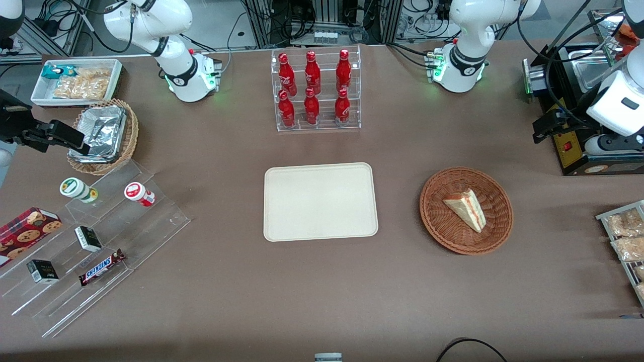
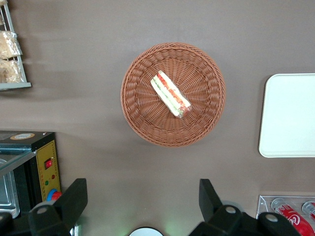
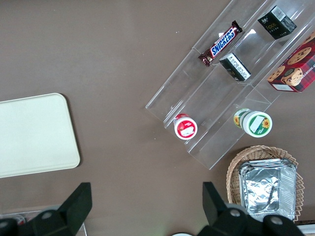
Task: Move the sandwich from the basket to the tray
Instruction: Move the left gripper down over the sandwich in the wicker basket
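Both fingers of the gripper are sitting wide apart – holding nothing; sandwich is lying in basket; tray nearby.

Seen from the front with the cream tray as the clock's centre, the brown counter carries:

- **12 o'clock:** a clear rack of red cola bottles
- **3 o'clock:** the reddish wicker basket
- **8 o'clock:** a stepped acrylic stand
- **10 o'clock:** a lighter wicker basket
- **2 o'clock:** a black appliance

The end effector hangs above the counter, fingers wide apart.
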Motion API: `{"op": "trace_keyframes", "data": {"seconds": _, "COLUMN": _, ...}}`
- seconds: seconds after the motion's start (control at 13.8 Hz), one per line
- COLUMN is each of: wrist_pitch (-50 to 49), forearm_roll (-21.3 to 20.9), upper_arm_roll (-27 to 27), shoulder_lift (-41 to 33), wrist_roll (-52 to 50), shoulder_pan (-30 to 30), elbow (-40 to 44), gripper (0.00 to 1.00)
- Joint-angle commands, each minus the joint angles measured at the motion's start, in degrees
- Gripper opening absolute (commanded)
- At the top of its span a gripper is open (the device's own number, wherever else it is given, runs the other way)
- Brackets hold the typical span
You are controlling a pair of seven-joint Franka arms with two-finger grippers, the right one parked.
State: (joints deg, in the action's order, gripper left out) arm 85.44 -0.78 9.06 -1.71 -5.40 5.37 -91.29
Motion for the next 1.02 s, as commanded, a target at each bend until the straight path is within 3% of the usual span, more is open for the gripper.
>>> {"op": "trace_keyframes", "data": {"seconds": 0.0, "wrist_pitch": -2.5, "forearm_roll": -0.6, "upper_arm_roll": 0.4, "shoulder_lift": -1.0, "wrist_roll": 0.3, "shoulder_pan": 1.1, "elbow": 0.3, "gripper": 1.00}}
{"op": "trace_keyframes", "data": {"seconds": 0.22, "wrist_pitch": -2.1, "forearm_roll": -0.6, "upper_arm_roll": 0.4, "shoulder_lift": -0.1, "wrist_roll": -0.3, "shoulder_pan": 1.1, "elbow": 0.0, "gripper": 1.00}}
{"op": "trace_keyframes", "data": {"seconds": 0.58, "wrist_pitch": 5.1, "forearm_roll": -1.7, "upper_arm_roll": 0.5, "shoulder_lift": 8.8, "wrist_roll": -0.4, "shoulder_pan": 0.4, "elbow": -1.9, "gripper": 1.00}}
{"op": "trace_keyframes", "data": {"seconds": 0.95, "wrist_pitch": 26.8, "forearm_roll": -1.6, "upper_arm_roll": 0.9, "shoulder_lift": 9.3, "wrist_roll": -13.7, "shoulder_pan": 0.1, "elbow": -18.5, "gripper": 1.00}}
